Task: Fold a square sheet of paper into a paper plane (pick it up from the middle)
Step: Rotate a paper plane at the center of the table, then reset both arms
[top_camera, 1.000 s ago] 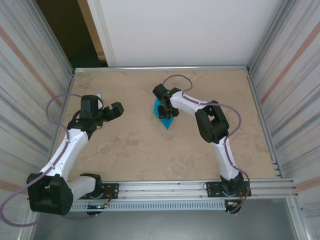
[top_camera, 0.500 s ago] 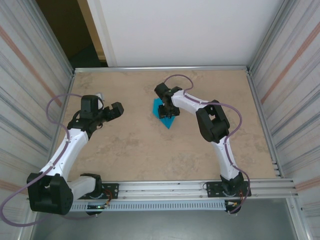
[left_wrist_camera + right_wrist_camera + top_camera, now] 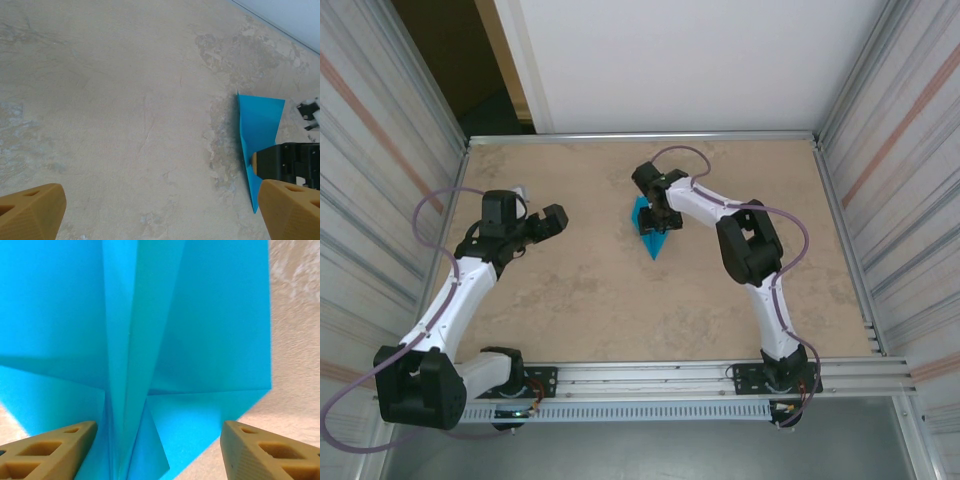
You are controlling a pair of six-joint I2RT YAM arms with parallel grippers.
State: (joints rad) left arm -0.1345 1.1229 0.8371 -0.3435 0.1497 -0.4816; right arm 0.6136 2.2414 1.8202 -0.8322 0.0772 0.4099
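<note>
One turquoise paper plane (image 3: pixel 257 120), creased down its middle, lies under the parted right fingers (image 3: pixel 50 450); left fingers (image 3: pixel 30 212) gape wide.

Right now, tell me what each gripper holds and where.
Nothing is held. Left gripper open above the table; right gripper open over the paper plane, not pinching it.

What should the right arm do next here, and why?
Probably lift the right pincer straight up, clear of the paper plane. The plane already looks folded to a sharp tip and lies on the table, and the jaws stand apart over its centre crease, gripping nothing.
</note>
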